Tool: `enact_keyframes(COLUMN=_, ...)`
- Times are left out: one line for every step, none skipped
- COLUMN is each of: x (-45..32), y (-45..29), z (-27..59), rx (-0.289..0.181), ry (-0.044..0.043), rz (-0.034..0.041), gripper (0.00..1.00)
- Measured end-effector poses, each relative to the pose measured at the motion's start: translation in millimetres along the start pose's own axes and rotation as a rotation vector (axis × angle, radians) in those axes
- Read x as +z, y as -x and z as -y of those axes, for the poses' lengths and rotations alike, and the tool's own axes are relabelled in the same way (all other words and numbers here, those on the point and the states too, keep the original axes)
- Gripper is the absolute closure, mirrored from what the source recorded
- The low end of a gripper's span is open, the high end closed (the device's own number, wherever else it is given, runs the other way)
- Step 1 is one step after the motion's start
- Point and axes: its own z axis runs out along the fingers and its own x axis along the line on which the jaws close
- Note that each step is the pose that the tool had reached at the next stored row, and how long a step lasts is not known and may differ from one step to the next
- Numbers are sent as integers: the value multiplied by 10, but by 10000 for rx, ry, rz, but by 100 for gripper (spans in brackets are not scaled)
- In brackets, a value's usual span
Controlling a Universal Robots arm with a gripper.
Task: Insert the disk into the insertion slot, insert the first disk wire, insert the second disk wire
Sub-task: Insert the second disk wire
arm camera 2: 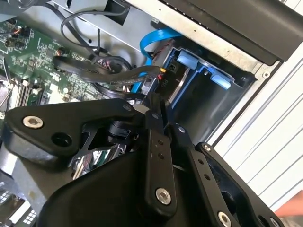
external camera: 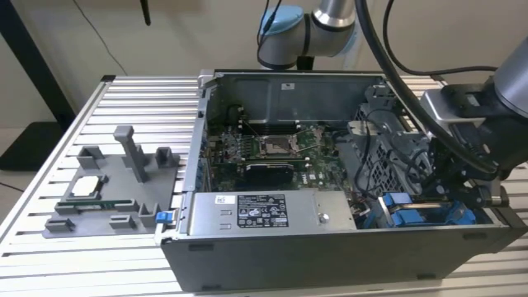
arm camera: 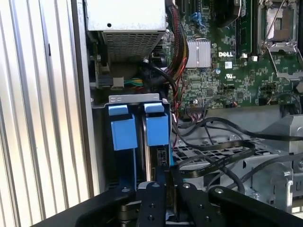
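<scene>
gripper (arm camera: pixel 165 187) hangs just beside the insertion slot (arm camera: pixel 137 125).

arm (external camera: pixel 495 117) reaches down, gripper (arm camera 2: pixel 158 111) with jaws drawn nearly together.

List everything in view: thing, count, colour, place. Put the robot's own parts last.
Computer case: one, dark grey, open on the slatted table.
Motherboard: one, green, on the case floor.
Power-supply box: one, grey with a label, along the case's near wall.
Insertion slot: one, grey metal with blue tabs, in the case corner beside the power-supply box.
Disk: one, blue carrier end showing, seated in the slot.
Cables: several, black, looping beside the slot; one blue cable in the second wrist view.
Fixture tray: one, grey, on the table at the exterior view's left.
Table: one, silver slats.
Arm: one, silver and blue joints, behind the case.
Gripper: one, black, at the disk's end in the slot.
</scene>
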Motion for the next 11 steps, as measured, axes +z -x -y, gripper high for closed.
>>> enact_keyframes(x=3, y=0, z=0, rx=21, ry=-4, rz=-1, gripper=100)
enact_keyframes(x=6, y=-1, z=0, rx=40, ry=-8, rz=-2, gripper=100)
enact_keyframes(x=9, y=-2, z=-1, rx=64, ry=-12, rz=-2, gripper=100)
enact_keyframes(x=11, y=-2, z=-1, rx=85, ry=-16, rz=-4, gripper=100)
enact_keyframes(x=13, y=-2, z=-1, rx=104, ry=-19, rz=-5, gripper=100)
enact_keyframes(x=15, y=-2, z=-1, rx=123, ry=-23, rz=-4, gripper=100)
enact_keyframes(x=18, y=-1, z=-1, rx=141, ry=-26, rz=-4, gripper=100)
enact_keyframes(x=21, y=-1, z=-1, rx=159, ry=-29, rz=-3, gripper=100)
enact_keyframes(x=22, y=0, z=-2, rx=175, ry=-32, rz=-3, gripper=100)
enact_keyframes(x=23, y=1, z=-2, rx=190, ry=-35, rz=-6, gripper=100)
enact_keyframes(x=24, y=3, z=-2, rx=206, ry=-38, rz=-6, gripper=100)
